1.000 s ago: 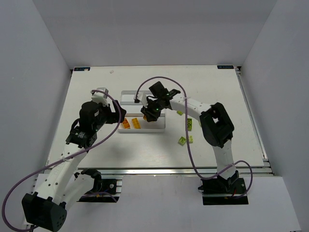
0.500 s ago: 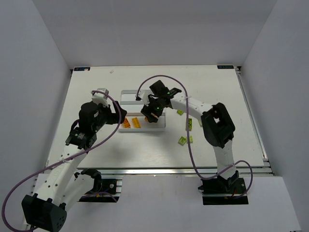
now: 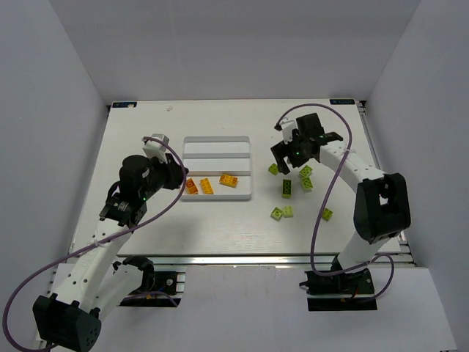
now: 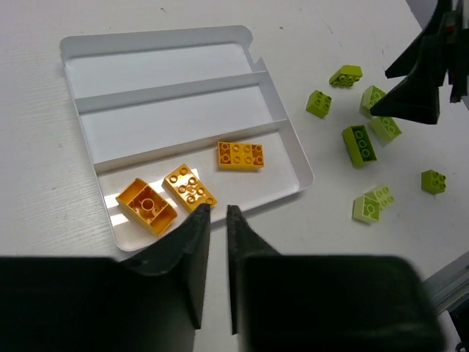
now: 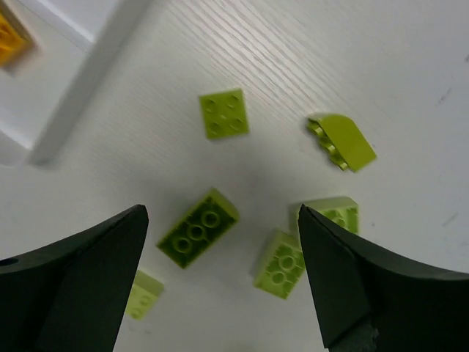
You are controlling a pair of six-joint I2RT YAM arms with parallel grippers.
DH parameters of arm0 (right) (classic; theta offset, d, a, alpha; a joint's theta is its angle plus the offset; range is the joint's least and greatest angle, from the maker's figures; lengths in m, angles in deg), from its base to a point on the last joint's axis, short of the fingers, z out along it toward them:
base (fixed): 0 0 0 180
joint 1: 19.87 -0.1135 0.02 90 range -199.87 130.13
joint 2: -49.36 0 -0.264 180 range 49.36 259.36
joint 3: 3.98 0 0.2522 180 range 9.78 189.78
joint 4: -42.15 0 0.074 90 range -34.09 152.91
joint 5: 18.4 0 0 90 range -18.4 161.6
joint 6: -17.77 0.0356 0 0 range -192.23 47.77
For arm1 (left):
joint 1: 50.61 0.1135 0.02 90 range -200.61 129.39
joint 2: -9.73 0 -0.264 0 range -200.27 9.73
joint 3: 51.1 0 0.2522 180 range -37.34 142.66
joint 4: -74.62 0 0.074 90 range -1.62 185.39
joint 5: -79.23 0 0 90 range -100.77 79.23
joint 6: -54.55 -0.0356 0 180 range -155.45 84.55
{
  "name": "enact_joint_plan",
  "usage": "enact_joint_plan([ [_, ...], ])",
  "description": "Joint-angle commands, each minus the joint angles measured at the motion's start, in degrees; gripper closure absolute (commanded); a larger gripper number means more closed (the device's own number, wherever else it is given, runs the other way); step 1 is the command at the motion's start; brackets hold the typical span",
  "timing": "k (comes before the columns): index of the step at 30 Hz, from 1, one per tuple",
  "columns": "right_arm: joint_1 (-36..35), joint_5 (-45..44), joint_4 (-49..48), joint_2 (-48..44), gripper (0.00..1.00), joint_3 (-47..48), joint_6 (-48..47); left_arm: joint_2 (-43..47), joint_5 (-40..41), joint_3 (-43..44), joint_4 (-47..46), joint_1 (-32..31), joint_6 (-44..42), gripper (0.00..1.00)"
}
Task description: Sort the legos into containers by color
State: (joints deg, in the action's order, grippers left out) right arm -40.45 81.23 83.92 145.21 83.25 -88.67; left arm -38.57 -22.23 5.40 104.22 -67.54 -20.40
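The white tray [image 3: 217, 139] has three long containers; the near one [image 4: 278, 180] holds three orange legos [image 4: 240, 155] [image 4: 189, 187] [image 4: 146, 205]. The other two containers show bare. Several lime green legos [image 3: 286, 188] lie scattered on the table right of the tray. My left gripper [image 4: 216, 213] hovers at the tray's near left edge, its jaws almost together with nothing between them. My right gripper [image 5: 222, 210] hangs wide open over the green legos, a darker green brick [image 5: 198, 226] below its gap and paler ones [image 5: 282, 264] beside it.
The tray's corner [image 5: 58, 95] shows at the upper left of the right wrist view. A square green brick [image 5: 223, 114] and a sloped one [image 5: 341, 141] lie farther out. One green brick [image 3: 327, 213] sits apart toward the near right.
My right gripper left the tray, swung right over the green legos and opened wide; an orange brick now lies where it was. My left gripper's jaws have closed.
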Motion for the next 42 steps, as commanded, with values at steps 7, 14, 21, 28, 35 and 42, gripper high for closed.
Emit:
enact_joint_plan([
  [7, 4.1, -1.5, -1.6, 11.3, 0.11, 8.0, -22.5, 1.1, -2.6, 0.0, -0.8, -0.1, -0.3, 0.32],
  [14, 4.5, -5.3, -1.3, 20.4, 0.13, 15.6, -28.8, 0.7, -2.9, 0.1, -0.8, -0.1, -0.4, 0.30],
  [21, 5.3, -5.4, 1.3, 24.2, 0.21, 19.2, -33.7, 0.0, -2.8, 0.1, -0.7, -0.1, -0.5, 0.29],
  [28, 6.3, -4.1, 7.8, 26.9, 0.35, 21.0, -36.9, -0.3, -2.5, 0.0, -0.8, -0.1, -0.5, 0.29],
  [35, 7.2, -2.3, 10.1, 27.0, 0.48, 20.4, -37.9, -0.9, -2.5, 0.0, -0.7, -0.1, -0.5, 0.29],
  [42, 7.0, 1.6, 15.0, 26.1, 0.96, 23.0, -35.1, -0.9, -2.5, 0.0, -0.6, -0.1, -0.6, 0.29],
])
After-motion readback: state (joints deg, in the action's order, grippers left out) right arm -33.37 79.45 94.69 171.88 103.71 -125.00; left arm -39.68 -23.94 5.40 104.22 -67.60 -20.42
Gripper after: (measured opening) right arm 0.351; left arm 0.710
